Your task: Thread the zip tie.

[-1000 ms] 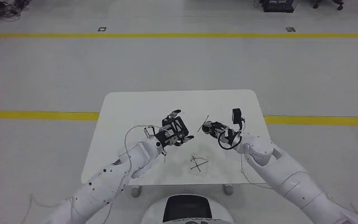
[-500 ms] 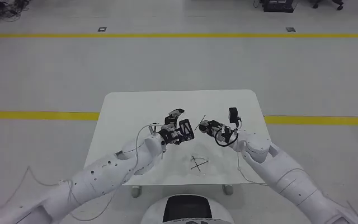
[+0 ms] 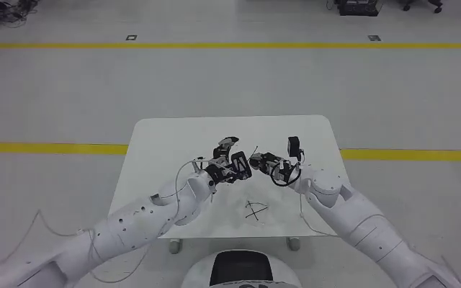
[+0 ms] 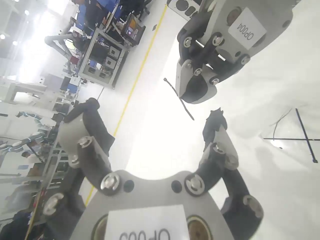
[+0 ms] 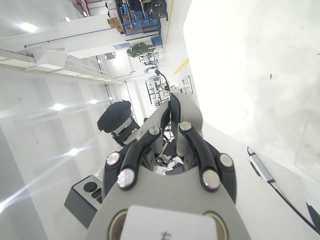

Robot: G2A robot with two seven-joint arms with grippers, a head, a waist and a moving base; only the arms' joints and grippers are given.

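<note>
A black zip tie [image 4: 186, 108] hangs clear of the tabletop [image 3: 166, 144], pinched partway along its length in the clenched right pincer [image 4: 192, 96], with both ends sticking out. Its long axis slants, one free end aimed into the gap of the left pincer [image 4: 150, 122], which is spread wide and grasps nothing. That tip lies just beside one left fingertip [image 4: 216, 118], not touching. The left arm looks best placed to catch it. Spare ties [image 3: 253, 209] lie crossed on the tabletop nearby.

1 table [image 3: 155, 155]; 2 pincers [image 3: 236, 164] [image 3: 261, 160]; 1 zip tie [image 4: 185, 108] held; 3 zip ties [image 4: 303, 131] lying
</note>
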